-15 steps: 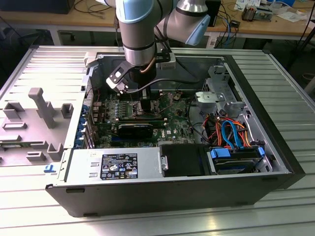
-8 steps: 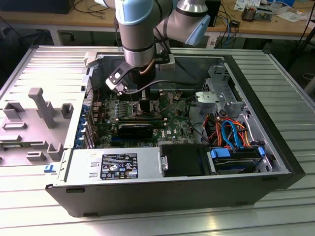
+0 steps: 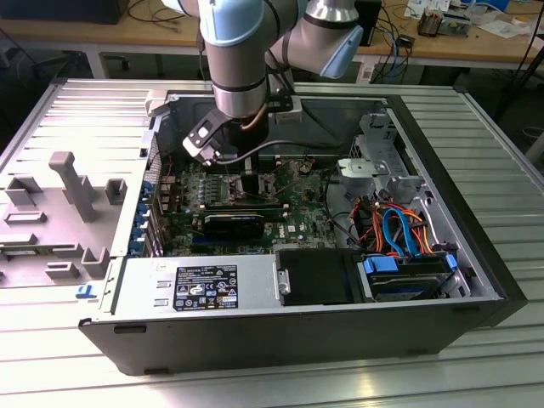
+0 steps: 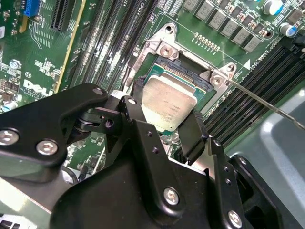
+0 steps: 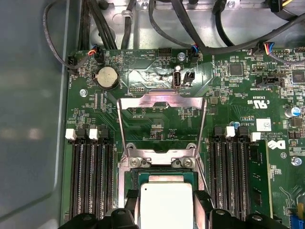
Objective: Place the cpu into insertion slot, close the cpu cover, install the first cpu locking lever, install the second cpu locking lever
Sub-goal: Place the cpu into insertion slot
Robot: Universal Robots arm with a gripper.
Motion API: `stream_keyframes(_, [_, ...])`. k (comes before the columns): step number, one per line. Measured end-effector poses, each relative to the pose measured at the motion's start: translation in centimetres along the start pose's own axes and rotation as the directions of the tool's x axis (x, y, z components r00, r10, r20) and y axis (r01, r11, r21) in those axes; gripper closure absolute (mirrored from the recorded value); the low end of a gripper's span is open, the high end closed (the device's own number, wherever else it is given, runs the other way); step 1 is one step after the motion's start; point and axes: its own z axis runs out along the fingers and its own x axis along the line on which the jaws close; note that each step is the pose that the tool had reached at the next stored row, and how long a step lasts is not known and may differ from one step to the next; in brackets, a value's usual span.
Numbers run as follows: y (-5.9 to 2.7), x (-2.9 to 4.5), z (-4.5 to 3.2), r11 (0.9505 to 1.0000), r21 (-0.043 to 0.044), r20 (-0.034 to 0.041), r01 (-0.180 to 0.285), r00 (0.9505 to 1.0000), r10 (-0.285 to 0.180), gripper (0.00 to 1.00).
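The cpu (image 4: 167,101) is a small silver-topped square, and my gripper (image 4: 167,113) is shut on it, one black finger on each side. It sits at or just above the insertion slot (image 4: 185,71), whose dark contacts and silver rim show beyond the chip's far edge. In the first wrist view the cpu (image 5: 165,205) lies between the fingers (image 5: 202,202), and the cpu cover (image 5: 162,100) stands flipped open past the slot, green board showing through its window. A thin locking lever (image 4: 267,102) sticks out to one side. In the exterior view my gripper (image 3: 246,176) reaches down into the motherboard (image 3: 293,212).
Black memory slots (image 5: 90,176) flank the socket on both sides. A coin battery (image 5: 108,77) and black cables (image 5: 157,24) lie beyond the cover. The open case holds a power supply (image 3: 195,285), a drive cage (image 3: 378,166) and coloured cables (image 3: 399,229).
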Motion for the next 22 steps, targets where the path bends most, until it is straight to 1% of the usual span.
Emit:
stream_keyframes(2, [-0.01,0.01,0.08,1.0000,0.0000,-0.0001,0.000,1.0000,0.000,0.46])
stream_keyframes(6, [-0.02,0.01,0.15,1.0000,0.0091,-0.0004,0.000,1.0000,0.000,0.46])
stream_keyframes(9, [0.02,0.01,0.17,0.9999,0.0137,-0.0004,0.000,1.0000,0.000,0.46])
stream_keyframes(13, [0.06,0.01,0.18,0.9999,0.0168,-0.0004,0.000,1.0000,0.000,0.46])
stream_keyframes(17, [0.19,0.01,0.19,0.9996,0.0284,-0.0004,0.000,1.0000,0.000,0.46])
stream_keyframes(22, [0.40,0.01,0.24,0.9994,0.0345,-0.0006,0.000,1.0000,0.000,0.46])
